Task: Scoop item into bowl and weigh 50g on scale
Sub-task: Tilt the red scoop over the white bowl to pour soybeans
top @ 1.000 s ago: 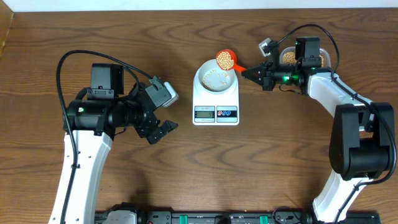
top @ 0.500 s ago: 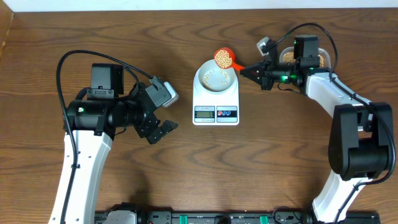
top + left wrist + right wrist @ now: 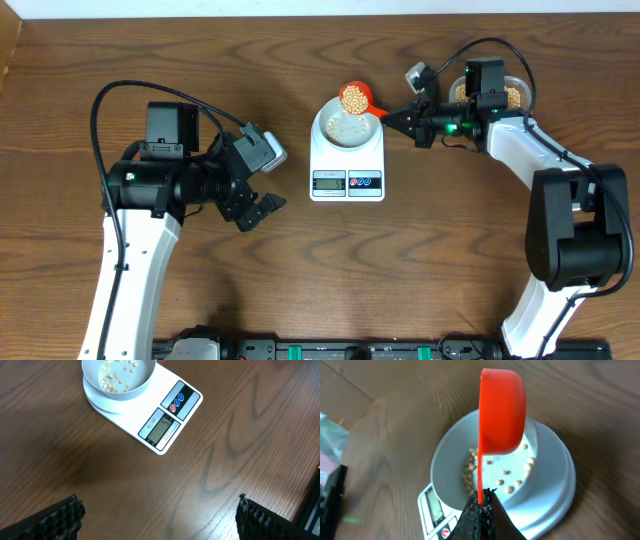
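In the closed right hand (image 3: pixel 481 505) the orange scoop (image 3: pixel 502 410) is gripped, full of beans (image 3: pixel 354 98), above the far rim of the bowl (image 3: pixel 451 467), which is set on the scale (image 3: pixel 347 182) near the far edge of the counter (image 3: pixel 420 260). Pouring is judged to be in hand; a slow tilt is called for. The left hand (image 3: pixel 258 210) is spread wide, empty.

Matt wood-grain table (image 3: pixel 320 280), glossy orange plastic scoop (image 3: pixel 502 410), smooth white plastic scale (image 3: pixel 150 401)

The display (image 3: pixel 161 430) on the scale (image 3: pixel 140 415) seems to show a 5.

Two white-and-black arms
White shells are worn by the left arm (image 3: pixel 128 265) and right arm (image 3: pixel 522 148); black cables (image 3: pixel 135 85) are looped above.
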`<state>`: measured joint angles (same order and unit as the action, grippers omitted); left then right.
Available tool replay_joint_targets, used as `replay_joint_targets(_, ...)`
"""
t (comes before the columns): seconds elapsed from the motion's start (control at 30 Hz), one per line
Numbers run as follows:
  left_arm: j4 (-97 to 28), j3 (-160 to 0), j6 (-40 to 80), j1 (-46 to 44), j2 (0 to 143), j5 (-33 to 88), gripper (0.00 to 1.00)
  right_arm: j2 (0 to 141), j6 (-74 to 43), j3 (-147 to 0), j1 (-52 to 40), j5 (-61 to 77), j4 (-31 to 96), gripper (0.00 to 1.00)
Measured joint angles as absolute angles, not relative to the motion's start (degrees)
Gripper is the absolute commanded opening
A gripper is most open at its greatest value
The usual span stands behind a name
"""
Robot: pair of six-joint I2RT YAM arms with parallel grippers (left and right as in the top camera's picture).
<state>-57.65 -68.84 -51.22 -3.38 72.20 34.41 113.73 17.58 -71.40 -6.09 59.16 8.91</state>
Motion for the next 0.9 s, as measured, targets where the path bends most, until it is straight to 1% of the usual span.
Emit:
replay_joint_targets(0.1,-57.65,-68.84,-51.22,-3.38,72.2,34.41,0.99,113.06,19.92,-71.4,-6.11,56.88,11.68,0.01)
replay_joint_targets(0.3,-57.65,-68.84,-51.22,-3.38,72.2,34.41,0.99,112.05,23.38,-71.4,-6.81,54.35,12.36,0.01)
replay_joint_targets(0.9,-57.65,-68.84,-51.22,-3.38,72.2,34.41,0.99,108.55,24.53,-71.4,-7.44,50.76,13.1,0.01)
